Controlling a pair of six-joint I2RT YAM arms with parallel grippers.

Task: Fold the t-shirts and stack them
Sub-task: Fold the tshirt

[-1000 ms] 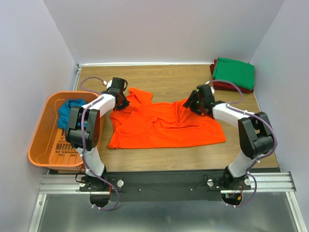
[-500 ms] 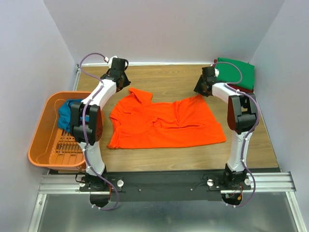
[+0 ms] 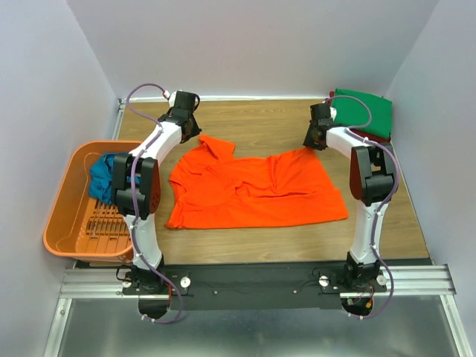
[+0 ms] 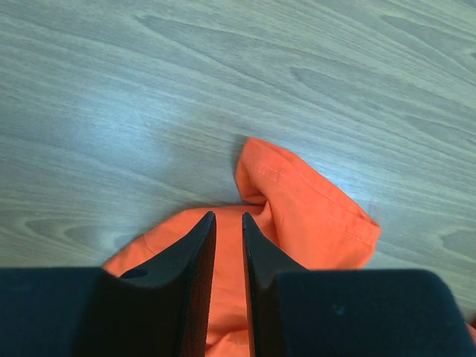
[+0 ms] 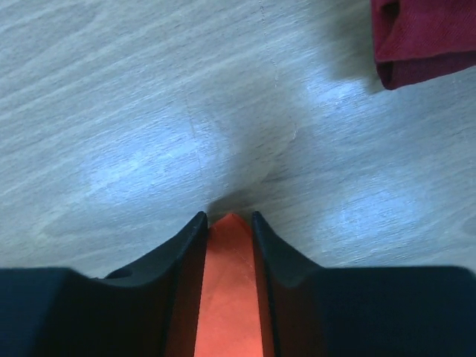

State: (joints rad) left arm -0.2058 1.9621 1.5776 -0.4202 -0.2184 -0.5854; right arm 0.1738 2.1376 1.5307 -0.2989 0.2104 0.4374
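The bright orange t-shirt (image 3: 253,193) lies spread on the wooden table, a sleeve at the far left. My left gripper (image 3: 193,137) is at its far left edge. In the left wrist view the jaws (image 4: 227,216) stand nearly closed with orange cloth (image 4: 312,216) in the slim gap. My right gripper (image 3: 311,143) is shut on the shirt's far right corner, which fills its jaws (image 5: 227,216) as orange cloth (image 5: 227,297). A folded green t-shirt (image 3: 362,111) lies on a dark red one (image 5: 424,37) at the far right. A teal-blue t-shirt (image 3: 104,175) lies in the basket.
An orange plastic basket (image 3: 67,223) stands at the table's left edge. Grey walls close in the table on the left, back and right. A metal rail with both arm bases runs along the near edge.
Both grippers moved from over the shirt toward the far side. The right one drew the shirt's corner out to the far right. Little has moved in the last half second.
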